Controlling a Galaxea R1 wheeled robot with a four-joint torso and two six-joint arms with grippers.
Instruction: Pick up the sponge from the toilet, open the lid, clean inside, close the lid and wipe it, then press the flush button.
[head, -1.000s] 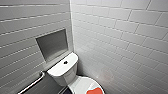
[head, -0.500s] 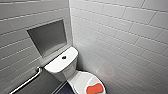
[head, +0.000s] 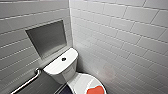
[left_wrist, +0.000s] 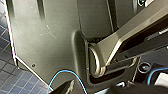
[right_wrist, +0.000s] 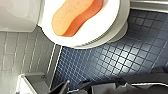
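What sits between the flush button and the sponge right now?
Nothing loose: in the head view, only bare tank top around the flush button, then bare lid up to the sponge.

Wall niche (head: 48, 38), grab bar (head: 27, 83), blue-tiled floor (right_wrist: 105, 62)

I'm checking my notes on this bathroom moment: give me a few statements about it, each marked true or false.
1. The sponge lies on the lid. True.
2. The lid is open. False: it is shut, with the sponge on top.
3. The flush button sits in the tank top. True.
4. The floor is white. False: the floor is small dark blue tiles.
5. A grab bar hangs on the wall to the right of the toilet. False: in the head view the bar is to its left.
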